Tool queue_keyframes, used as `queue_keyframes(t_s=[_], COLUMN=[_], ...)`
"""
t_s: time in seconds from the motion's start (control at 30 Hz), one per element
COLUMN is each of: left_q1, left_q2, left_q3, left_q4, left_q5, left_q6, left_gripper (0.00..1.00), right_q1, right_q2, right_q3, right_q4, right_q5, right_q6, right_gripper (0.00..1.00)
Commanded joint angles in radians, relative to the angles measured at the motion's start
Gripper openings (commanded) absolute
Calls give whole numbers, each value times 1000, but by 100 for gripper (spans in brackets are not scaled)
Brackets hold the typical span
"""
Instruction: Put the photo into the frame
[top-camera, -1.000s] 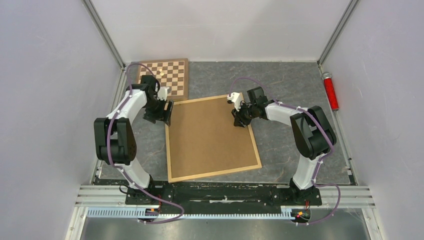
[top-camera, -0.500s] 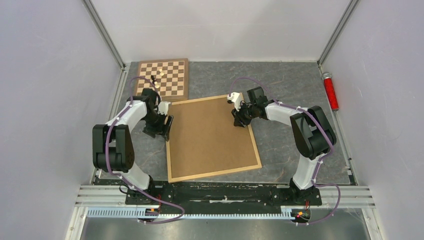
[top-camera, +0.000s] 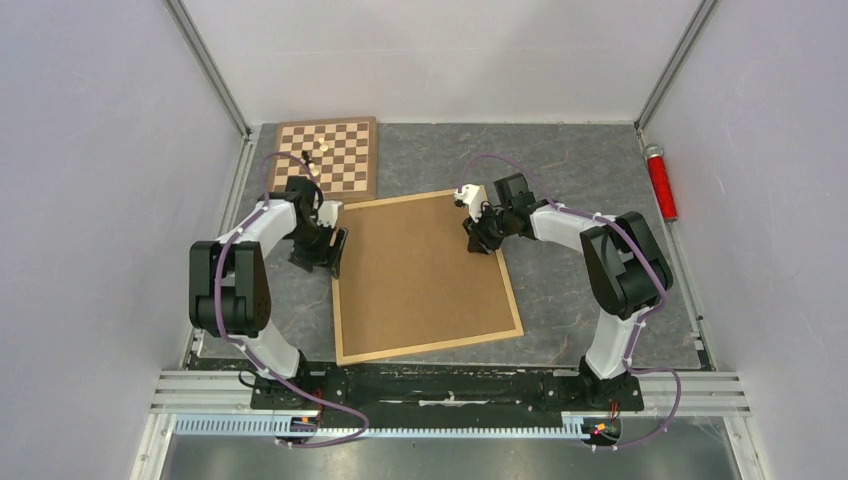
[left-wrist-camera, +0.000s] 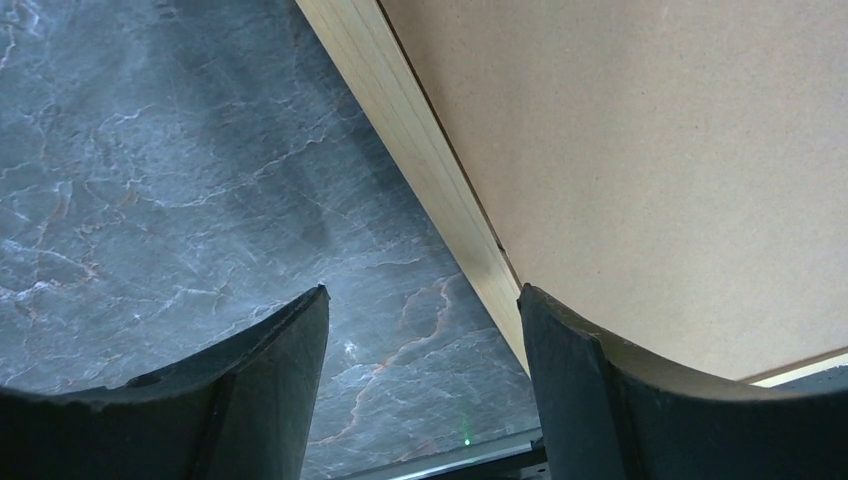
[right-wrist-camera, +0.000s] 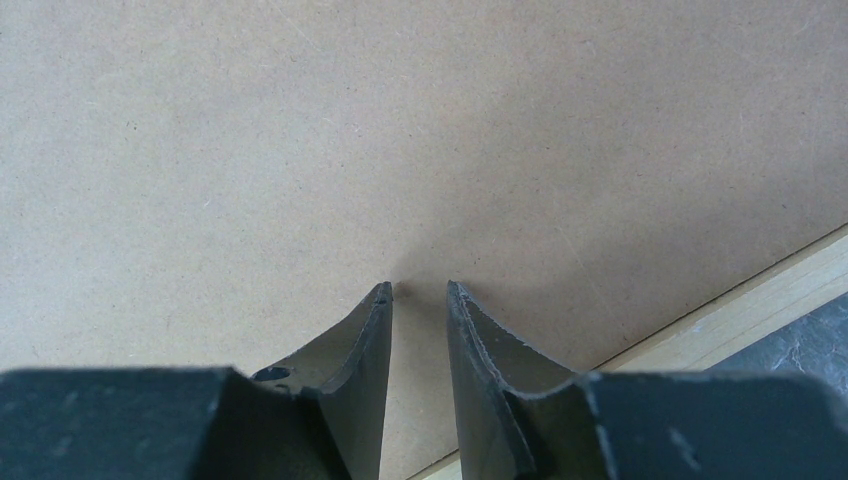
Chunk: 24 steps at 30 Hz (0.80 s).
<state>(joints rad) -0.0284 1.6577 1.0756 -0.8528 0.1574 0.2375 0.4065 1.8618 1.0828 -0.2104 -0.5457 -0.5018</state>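
Top external view, entry: the frame (top-camera: 430, 347), light wood, is laid face down and slightly askew on the bench (top-camera: 580, 170). A brown backing board (top-camera: 420, 270) is seated inside its border.

The photo: not seen in any view. Whether it lies beneath the board cannot be told.

Left gripper (top-camera: 335, 250): jaws wide apart, nothing held. It is set astride the frame's left rail, with one finger (left-wrist-camera: 270, 370) over bare bench and the other over the board's edge.

Right gripper (top-camera: 478, 240): jaws close together with a narrow gap, nothing clamped. Its tips are at the board near the frame's right rail.

Hazards noted:
- The thin board is likely to be missed or dropped if it is pinched at its edge only.
- The frame may be shoved sideways across the bench if the left jaws are closed on the rail.
- The chessboard (top-camera: 345, 150) and its chess pieces (top-camera: 310, 158) sit just behind the left arm and could be knocked.
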Motion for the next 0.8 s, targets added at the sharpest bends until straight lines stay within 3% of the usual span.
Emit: queue_keyframes(t_s=[0.0,0.77], left_q1=[-4,-4], left_q2=[27,64], left_q3=[4,-5], left_q4=[41,78], left_q5=[-3,-22], left_q6=[-35,-37], left_gripper=[76,75], right_q1=[14,14], right_q2=[78,76], right_q3=[-58,-61], right_q4=[-189,-188], right_q5=[32,31], right_q6=[26,23], right_gripper=[29,29])
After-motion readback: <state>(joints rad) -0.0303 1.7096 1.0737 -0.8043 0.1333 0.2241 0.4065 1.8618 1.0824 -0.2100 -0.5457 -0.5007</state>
